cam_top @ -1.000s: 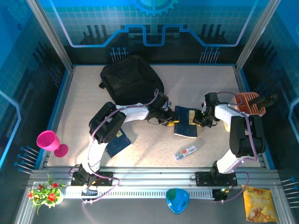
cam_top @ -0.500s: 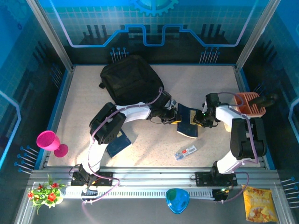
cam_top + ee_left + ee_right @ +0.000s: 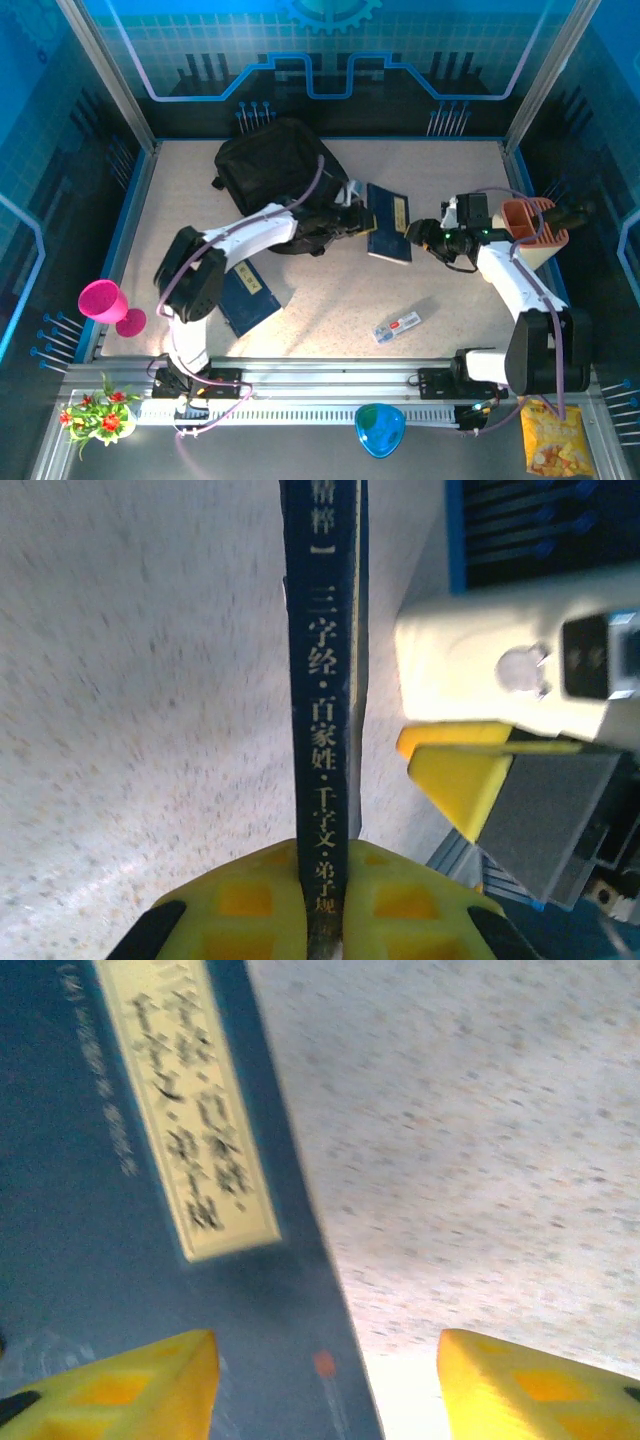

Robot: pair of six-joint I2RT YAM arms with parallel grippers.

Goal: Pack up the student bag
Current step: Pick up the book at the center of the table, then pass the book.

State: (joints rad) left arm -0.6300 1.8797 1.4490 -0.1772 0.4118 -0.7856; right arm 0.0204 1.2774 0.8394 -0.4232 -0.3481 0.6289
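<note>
Left gripper (image 3: 362,221) is clenched on a dark blue book (image 3: 389,222). In the left wrist view I see its yellow fingers (image 3: 250,905) pinching the spine, which carries a column of pale Chinese characters running away from the camera. I cannot tell whether the book's lower edge touches the speckled table (image 3: 450,180). The right gripper (image 3: 428,236) sits just right of that book with its jaws released and standing wide. In the right wrist view its yellow fingertips (image 3: 120,1385) are far apart: one is over the blue cover near a cream title label (image 3: 185,1110), the other over bare table, and the book's edge runs between them. I cannot tell whether either pad touches the cover. The student bag (image 3: 275,175), a black backpack, lies at the far left-centre of the table, just left of the held book, with the left arm reaching across its near right side. A second dark blue book (image 3: 245,298) lies flat at the near left. A small white packet (image 3: 397,326) lies near the front, right of centre. An orange holder (image 3: 528,222) stands at the right edge, and a pink goblet (image 3: 105,303) stands beyond the left edge.
</note>
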